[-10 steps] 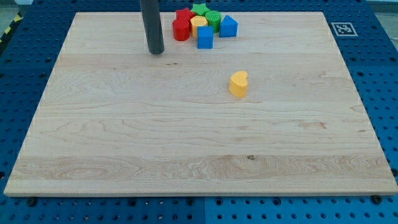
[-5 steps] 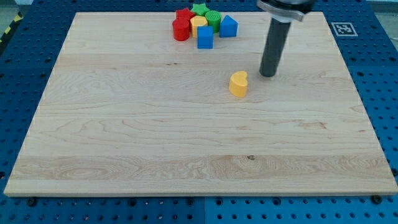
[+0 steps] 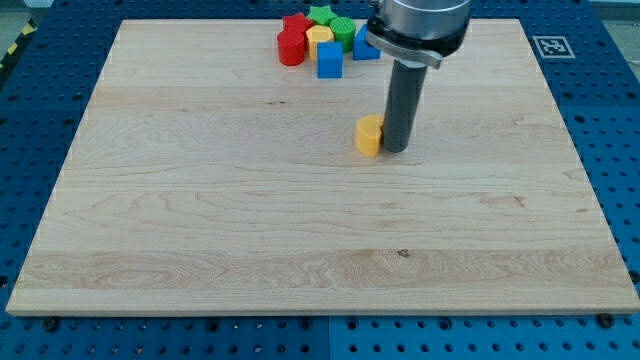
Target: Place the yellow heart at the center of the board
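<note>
Standing on the wooden board [image 3: 200, 200], the dark rod is seen just right of the frame's centre, its mount filling the upper middle of the frame. My tip [image 3: 396, 150] is pressed against the right side of the yellow heart [image 3: 369, 135], touching it. There are no fingers on this rod, so nothing is grasped or released; contact is made by the tip alone. The heart is found slightly above and right of the board's middle, well apart from the other blocks.

At the upper middle of the frame, near the board's far edge, a cluster of blocks is gathered. A red cylinder [image 3: 290, 48] is placed at its left, with a red block [image 3: 295, 23] of unclear shape behind it. A green star [image 3: 321, 14] is set at the top, a green cylinder [image 3: 342, 30] beside it, and a yellow block [image 3: 319, 37] between them. A blue cube [image 3: 329, 61] is at the cluster's lower edge. A blue block [image 3: 362, 46] is partly hidden behind the rod's mount.

A square marker [image 3: 550, 46] is fixed at the upper right, beside the board.
</note>
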Robot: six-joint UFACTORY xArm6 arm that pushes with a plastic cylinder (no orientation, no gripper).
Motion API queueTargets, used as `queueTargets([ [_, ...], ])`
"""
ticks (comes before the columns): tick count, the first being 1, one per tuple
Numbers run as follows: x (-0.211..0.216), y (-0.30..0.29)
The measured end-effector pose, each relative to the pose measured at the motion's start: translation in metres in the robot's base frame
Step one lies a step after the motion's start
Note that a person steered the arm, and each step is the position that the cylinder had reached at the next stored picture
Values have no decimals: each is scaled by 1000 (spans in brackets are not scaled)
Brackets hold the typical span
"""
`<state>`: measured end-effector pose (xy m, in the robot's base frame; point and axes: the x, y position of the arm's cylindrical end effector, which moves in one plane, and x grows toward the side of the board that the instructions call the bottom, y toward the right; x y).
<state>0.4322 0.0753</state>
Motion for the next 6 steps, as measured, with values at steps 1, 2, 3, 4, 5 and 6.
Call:
queueTargets([
  [1,0,-13],
  [2,0,-32],
  [3,0,-32],
  [4,12,-26],
  [5,74,10],
  [6,139,52],
])
